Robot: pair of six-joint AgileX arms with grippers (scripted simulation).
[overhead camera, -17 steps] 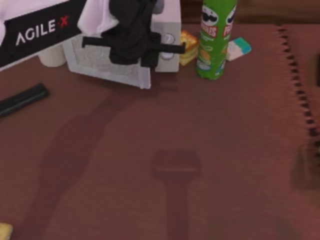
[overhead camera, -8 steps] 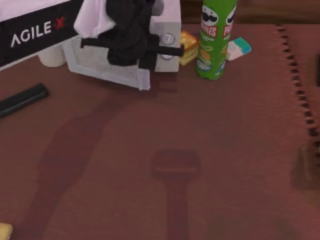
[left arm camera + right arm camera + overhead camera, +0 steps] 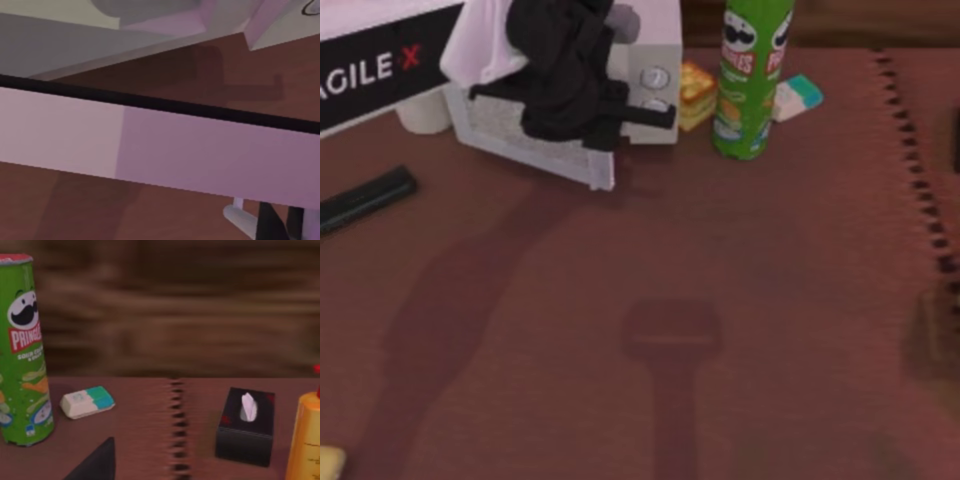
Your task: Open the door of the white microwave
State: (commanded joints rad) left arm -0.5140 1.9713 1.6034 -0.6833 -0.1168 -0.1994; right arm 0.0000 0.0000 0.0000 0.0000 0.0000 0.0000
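Observation:
The white microwave [image 3: 658, 40] stands at the back of the table, left of centre, with two silver knobs [image 3: 655, 78]. Its door [image 3: 565, 160] is swung partly out, hinged at the left, with its free edge toward the front. My left gripper [image 3: 600, 135] hangs over that free edge, shut on the door's grey handle [image 3: 239, 216]; a black finger [image 3: 270, 225] crosses the handle. The door's edge [image 3: 200, 155] runs as a pale band across the left wrist view, with the grey cavity [image 3: 75, 45] behind it. My right arm is parked off the table's right side; a dark part of it [image 3: 97, 465] shows.
A green chip can [image 3: 750, 80] stands right of the microwave, with a yellow pack [image 3: 697, 95] between them and a white-teal block [image 3: 798, 95] beyond. A white cup [image 3: 420, 115] and black bar [image 3: 365, 197] lie left. A black tissue box [image 3: 245, 427] and yellow bottle [image 3: 305, 440] stand farther right.
My left gripper has moved left and a little forward with the handle. The door has swung farther out from the microwave's front.

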